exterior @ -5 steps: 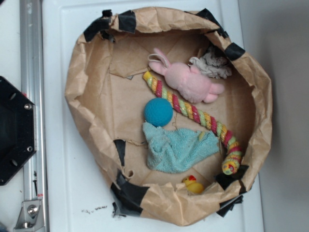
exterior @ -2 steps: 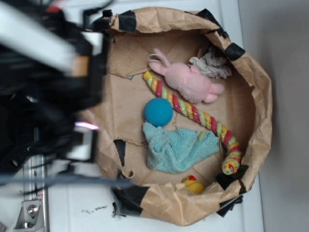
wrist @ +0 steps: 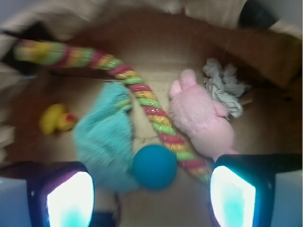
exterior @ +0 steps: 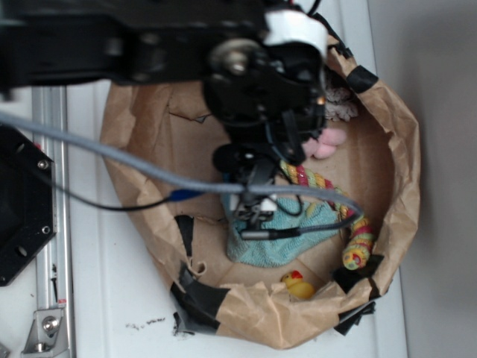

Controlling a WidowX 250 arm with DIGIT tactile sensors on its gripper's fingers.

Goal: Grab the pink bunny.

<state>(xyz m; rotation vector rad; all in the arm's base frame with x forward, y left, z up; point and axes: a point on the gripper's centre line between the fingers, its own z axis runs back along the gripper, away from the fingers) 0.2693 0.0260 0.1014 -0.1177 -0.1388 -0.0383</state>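
The pink bunny [wrist: 201, 118] lies in the brown paper bin, ahead and to the right in the wrist view, between the braided rope [wrist: 142, 90] and a grey rope tuft [wrist: 225, 87]. My gripper [wrist: 151, 191] is open and holds nothing. Its two lit fingers [wrist: 71, 201] stand wide apart above the bin floor. The blue ball [wrist: 154, 166] shows in the gap between them, and the right finger's edge overlaps the bunny's near end. In the exterior view my arm [exterior: 253, 82] hides most of the bunny; only its pink feet [exterior: 324, 144] show.
A teal cloth [wrist: 104, 137] lies left of the ball, with a yellow duck [wrist: 56, 118] beyond it. The crumpled paper wall [exterior: 402, 149] rings the bin. Outside it on the left are a metal rail [exterior: 48, 112] and a black mount [exterior: 22, 201].
My arm has swung in from the left and now hangs over the middle of the bin, covering the ball and most of the bunny. The toys have not moved.
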